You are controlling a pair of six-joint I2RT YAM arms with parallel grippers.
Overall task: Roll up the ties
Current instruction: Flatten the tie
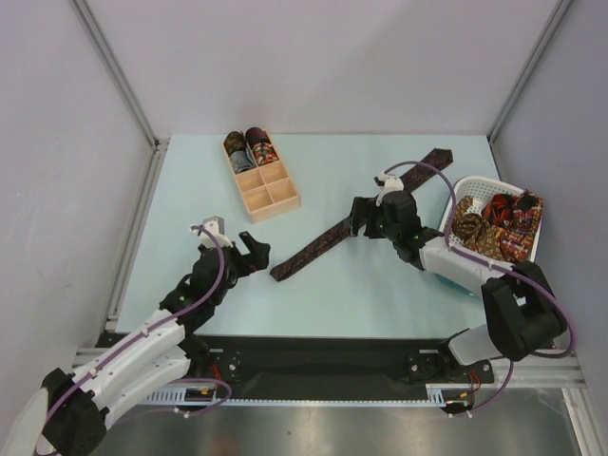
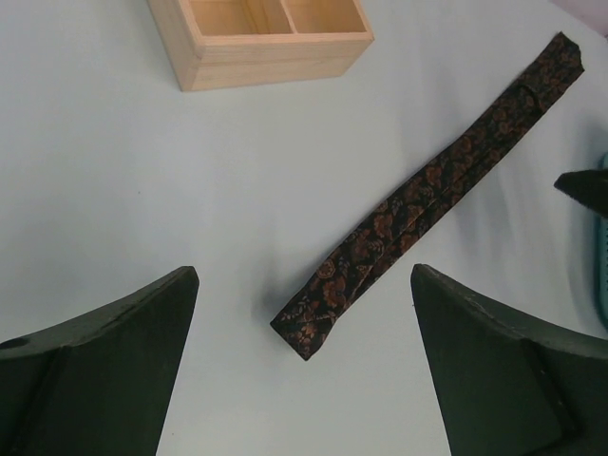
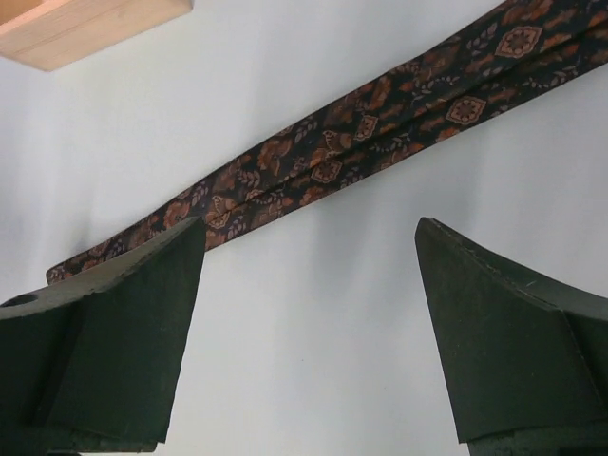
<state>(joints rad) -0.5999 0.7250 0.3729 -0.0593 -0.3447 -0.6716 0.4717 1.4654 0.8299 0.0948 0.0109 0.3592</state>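
One dark maroon tie [image 1: 318, 247] with an orange floral pattern lies flat and unrolled across the table, running diagonally from near left to far right. My left gripper [image 1: 253, 253] stands open just short of the tie's near end [image 2: 306, 332], with nothing between its fingers [image 2: 304, 275]. My right gripper [image 1: 354, 220] is open over the tie's middle; the tie [image 3: 380, 104] passes just beyond its fingertips [image 3: 309, 223]. Four rolled ties [image 1: 249, 149] sit in the far cells of the wooden box. Several loose ties [image 1: 496, 226] are heaped in the white basket.
The wooden compartment box [image 1: 275, 201] stands at the back left of the tie, with its corner in the left wrist view [image 2: 266, 57]. The white basket [image 1: 456, 245] sits at the right edge, beside the right arm. Grey walls and metal rails surround the table.
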